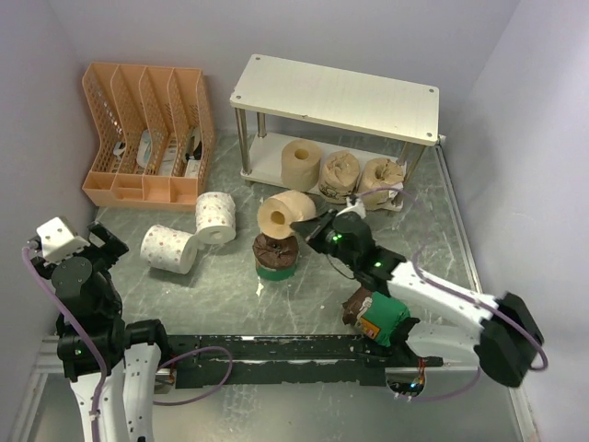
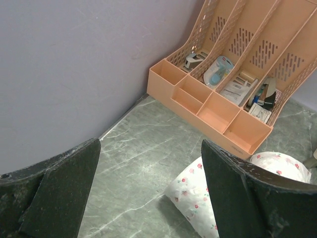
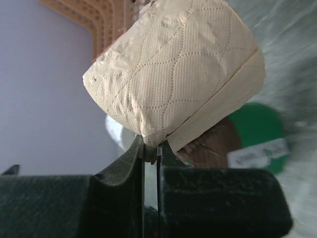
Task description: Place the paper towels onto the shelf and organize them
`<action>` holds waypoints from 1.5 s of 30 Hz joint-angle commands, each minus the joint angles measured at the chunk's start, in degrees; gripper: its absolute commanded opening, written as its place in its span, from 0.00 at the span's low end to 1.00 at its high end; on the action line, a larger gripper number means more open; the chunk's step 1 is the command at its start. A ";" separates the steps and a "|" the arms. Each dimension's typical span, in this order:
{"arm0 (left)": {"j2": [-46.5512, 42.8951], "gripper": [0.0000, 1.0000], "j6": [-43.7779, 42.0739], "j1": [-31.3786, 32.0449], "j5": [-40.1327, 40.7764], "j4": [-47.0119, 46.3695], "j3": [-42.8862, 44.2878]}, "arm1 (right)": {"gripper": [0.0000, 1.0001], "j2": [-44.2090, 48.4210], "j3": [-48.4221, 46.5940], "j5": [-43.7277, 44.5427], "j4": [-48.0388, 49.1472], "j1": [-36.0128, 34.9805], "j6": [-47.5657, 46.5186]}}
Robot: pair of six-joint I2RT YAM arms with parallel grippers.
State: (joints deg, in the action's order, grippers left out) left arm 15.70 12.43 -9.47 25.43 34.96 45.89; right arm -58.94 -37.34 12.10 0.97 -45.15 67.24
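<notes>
1. Right claw (image 3: 149,148) (image 1: 313,227): jaws nearly together, pinching the wall of a beige roll (image 3: 173,74) (image 1: 281,214) at its lower edge. The roll lies tilted, its core hole facing up and toward the near edge.
2. The held roll sits over a green roll (image 1: 276,256) (image 3: 252,144), which stands on end near the middle of the table (image 1: 221,295). Whether the two touch cannot be told.
3. A second green roll (image 1: 377,316) lies on its side just beside the right arm, toward the near edge on the right half.
4. Shelf (image 1: 336,97): stands at the far edge, right of middle. Top board bare. On the lower board the shelf rolls (image 1: 340,175), three beige ones, stand in a row, touching or nearly so.
5. White rolls: one (image 1: 216,216) (image 2: 280,163) lies left of the held roll; the other (image 1: 170,249) (image 2: 198,196) lies nearer the left edge. The two are just beside each other.
6. Organizer (image 1: 147,133) (image 2: 218,104): orange, in the far left corner, small items in its slots.
7. Left claw (image 2: 148,198) (image 1: 78,241): jaws spread wide, nothing between them, raised over the near left corner, well apart from every roll.
</notes>
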 commanded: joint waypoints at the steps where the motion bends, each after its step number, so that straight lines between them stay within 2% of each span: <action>1: 0.53 0.95 -0.36 -1.16 0.10 -1.72 -0.27 | 0.00 -9.31 -0.46 -1.24 33.72 -4.20 15.09; 6: 0.79 0.95 -0.55 -1.75 0.65 -1.83 -0.36 | 0.00 -22.08 -5.92 4.32 47.70 -6.59 18.23; 11: 1.01 0.94 -0.74 -1.90 1.02 -1.91 -0.45 | 0.00 -33.26 -5.19 12.62 62.55 -6.49 26.95; 13: 1.12 0.94 -0.80 -1.87 1.03 -1.91 -0.51 | 0.00 -36.62 -5.34 16.17 65.43 -6.54 29.54; 21: 1.34 0.94 -0.91 -1.91 0.59 -2.14 -0.58 | 0.00 -48.52 -11.22 20.78 69.50 -5.67 37.13; 25: 1.30 0.94 -0.91 -1.86 0.75 -2.05 -0.58 | 0.00 -51.62 -13.52 21.75 71.46 -4.61 36.04; 32: 1.10 0.95 -0.98 -1.50 0.76 -2.02 -0.62 | 0.00 -55.40 -16.28 18.80 72.02 -0.29 35.53; 41: 0.91 0.94 -0.91 -1.34 0.76 -2.29 -0.80 | 0.00 -58.78 -21.60 15.55 67.02 4.67 35.48; 42: 0.95 0.94 -0.93 -1.38 0.76 -2.27 -0.76 | 0.01 -59.50 -22.61 14.65 66.91 5.27 35.63; 45: 0.94 0.94 -1.00 -1.37 0.89 -2.26 -0.80 | 0.21 -61.19 -24.78 12.61 66.45 6.34 35.83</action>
State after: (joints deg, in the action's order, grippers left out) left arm 16.67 12.21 -10.74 25.58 34.92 45.41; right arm -118.21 -58.78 26.70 65.63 -40.56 102.35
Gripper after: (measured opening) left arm 0.945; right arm 0.140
